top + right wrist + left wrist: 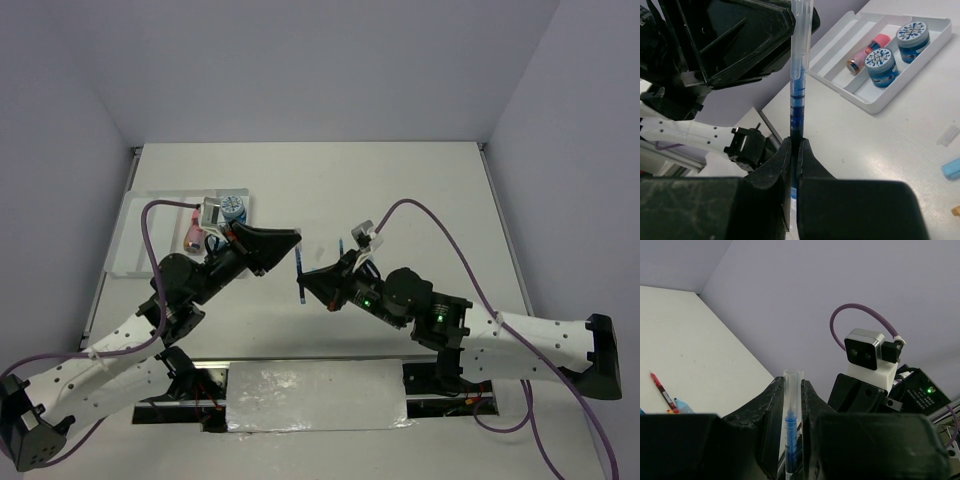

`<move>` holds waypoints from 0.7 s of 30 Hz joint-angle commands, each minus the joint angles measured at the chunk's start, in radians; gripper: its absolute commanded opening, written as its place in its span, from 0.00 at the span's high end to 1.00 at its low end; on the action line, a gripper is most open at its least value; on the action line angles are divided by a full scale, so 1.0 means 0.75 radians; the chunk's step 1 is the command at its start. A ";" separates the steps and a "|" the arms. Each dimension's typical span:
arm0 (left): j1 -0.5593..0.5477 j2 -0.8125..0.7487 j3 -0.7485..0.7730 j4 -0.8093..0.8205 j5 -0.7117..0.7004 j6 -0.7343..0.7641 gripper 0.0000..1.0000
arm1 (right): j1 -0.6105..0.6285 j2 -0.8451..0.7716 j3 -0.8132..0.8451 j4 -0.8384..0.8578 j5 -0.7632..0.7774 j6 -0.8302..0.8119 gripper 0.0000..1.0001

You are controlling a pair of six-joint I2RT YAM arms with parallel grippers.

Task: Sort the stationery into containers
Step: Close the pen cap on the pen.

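Observation:
A thin blue pen point(300, 268) with a clear cap is held in the air between both grippers. My left gripper point(295, 242) is shut on its capped end point(791, 422). My right gripper point(307, 282) is shut on its lower barrel point(797, 107). The white divided tray point(135, 232) lies at the far left and also shows in the right wrist view point(935, 40). It holds two blue-white jars point(882, 64) point(912, 36) in one compartment and a pink-orange cylinder point(867, 52) in the compartment beside them. A red pen point(662, 392) lies on the table.
A light-blue piece point(951, 167), a clear piece point(947, 135) and an orange piece point(956, 211) lie on the table to the right. Another light-blue piece point(682, 405) lies by the red pen. The right wrist camera point(865, 352) is close in front of the left gripper.

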 commanded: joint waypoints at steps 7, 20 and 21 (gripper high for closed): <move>-0.046 -0.027 -0.006 -0.025 -0.007 -0.023 1.00 | 0.011 0.046 0.213 0.109 0.136 -0.200 1.00; -0.060 -0.078 0.002 -0.036 0.016 0.096 0.85 | 0.011 0.101 0.363 0.051 0.097 -0.213 1.00; -0.064 -0.074 0.016 -0.044 0.026 0.118 0.82 | 0.011 0.112 0.365 0.061 0.075 -0.227 1.00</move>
